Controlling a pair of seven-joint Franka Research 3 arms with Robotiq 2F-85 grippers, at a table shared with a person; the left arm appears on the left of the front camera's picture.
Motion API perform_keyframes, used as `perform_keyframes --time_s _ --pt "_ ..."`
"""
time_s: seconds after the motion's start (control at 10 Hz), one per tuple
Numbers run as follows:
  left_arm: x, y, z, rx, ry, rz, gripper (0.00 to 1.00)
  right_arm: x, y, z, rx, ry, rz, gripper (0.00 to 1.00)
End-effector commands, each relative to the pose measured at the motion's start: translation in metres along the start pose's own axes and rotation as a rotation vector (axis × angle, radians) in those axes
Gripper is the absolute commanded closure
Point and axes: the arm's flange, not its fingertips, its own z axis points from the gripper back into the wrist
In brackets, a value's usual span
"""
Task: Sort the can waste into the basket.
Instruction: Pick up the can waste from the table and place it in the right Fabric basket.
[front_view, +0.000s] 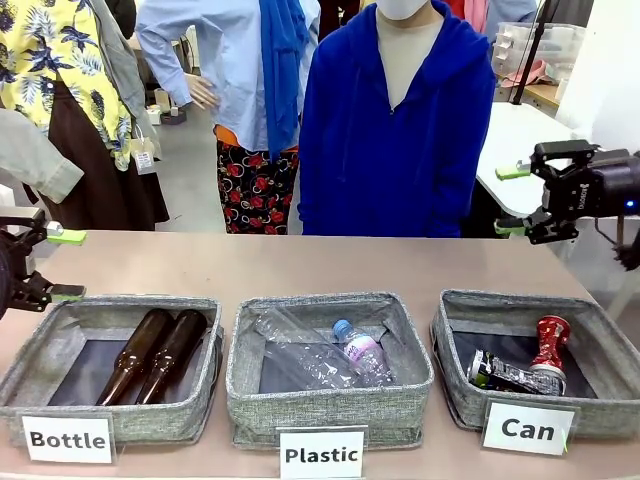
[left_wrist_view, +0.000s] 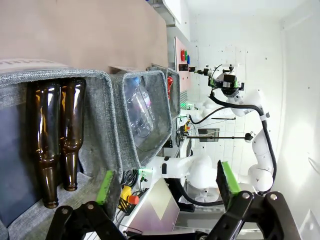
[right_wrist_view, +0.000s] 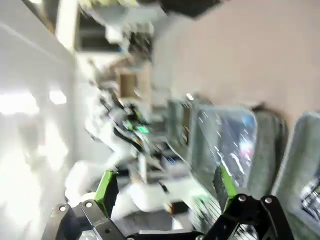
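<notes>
Two crushed cans lie inside the grey basket (front_view: 455, 372) carded "Can" at the right: a black can (front_view: 505, 373) with yellow-green print on its side, and a shiny red can (front_view: 550, 340) leaning behind it. My right gripper (front_view: 512, 200) hangs open above the table's far right edge, well clear of the basket; its wrist view is blurred, with green-padded fingers (right_wrist_view: 106, 185) spread apart. At the far left, beside the "Bottle" basket, my left gripper (front_view: 66, 265) is open, its empty fingers (left_wrist_view: 106, 186) wide in the left wrist view.
The "Bottle" basket (front_view: 45, 365) holds two brown glass bottles (front_view: 150, 355). The middle "Plastic" basket (front_view: 330, 405) holds clear plastic bottles (front_view: 345, 350). A person in a blue hoodie (front_view: 400, 130) stands at the far side. Bare table lies behind the baskets.
</notes>
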Motion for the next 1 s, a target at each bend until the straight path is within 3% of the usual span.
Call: perform_keyframes --time_s 0.0,0.1,0.2,0.9 --pt "0.0 -0.002 0.0 -0.012 -0.005 0.009 0.0 -0.008 -0.006 -0.015 0.162 -0.187 0.003 0.0" --pt "0.0 -0.002 0.0 -0.012 -0.005 0.009 0.0 -0.001 -0.012 -0.017 0.121 -0.187 -0.013 0.0" --pt "0.0 -0.002 0.0 -0.012 -0.005 0.009 0.0 0.0 -0.007 0.001 0.091 -0.099 -0.048 0.0" --pt "0.0 -0.002 0.0 -0.012 -0.005 0.009 0.0 0.0 -0.007 0.001 0.091 -0.099 -0.048 0.0"
